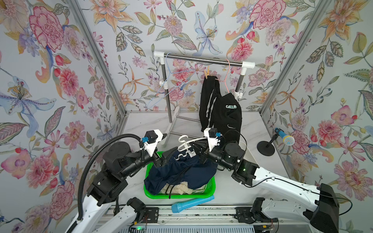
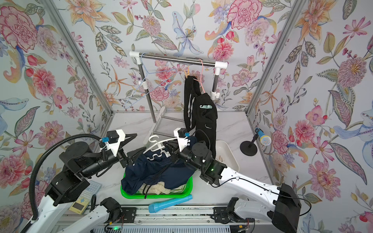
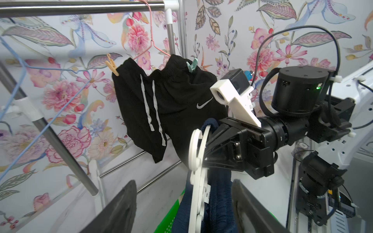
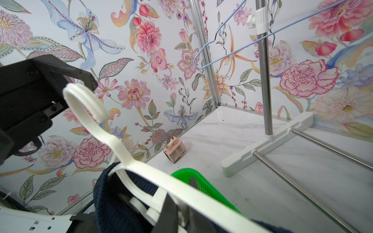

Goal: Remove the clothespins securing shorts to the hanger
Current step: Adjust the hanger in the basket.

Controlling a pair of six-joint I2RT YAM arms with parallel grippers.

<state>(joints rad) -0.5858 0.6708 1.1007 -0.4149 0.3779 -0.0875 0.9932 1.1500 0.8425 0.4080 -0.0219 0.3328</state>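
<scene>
A white hanger (image 1: 185, 142) with navy shorts (image 1: 181, 169) draped from it hangs over the green basket (image 1: 177, 196). My right gripper (image 4: 179, 193) is shut on the white hanger's bar (image 4: 121, 149). My left gripper (image 3: 182, 193) is open, its fingers standing either side of the hanger (image 3: 198, 161) and navy cloth (image 3: 218, 193) without touching them. Black shorts (image 1: 222, 113) with pale drawstrings hang from a pink hanger (image 1: 228, 74) on the rack, pinned by a wooden clothespin (image 3: 112, 67) and a teal clothespin (image 3: 191, 65). Cream shorts (image 1: 181, 188) lie in the basket.
A bare blue wire hanger (image 1: 167, 80) hangs at the rack's left end. A blue tube (image 1: 191, 203) lies in front of the basket. A toy microphone (image 1: 282, 137) stands at the right, beside a white bin (image 2: 228, 153). A small pink object (image 4: 174, 149) sits by the left wall.
</scene>
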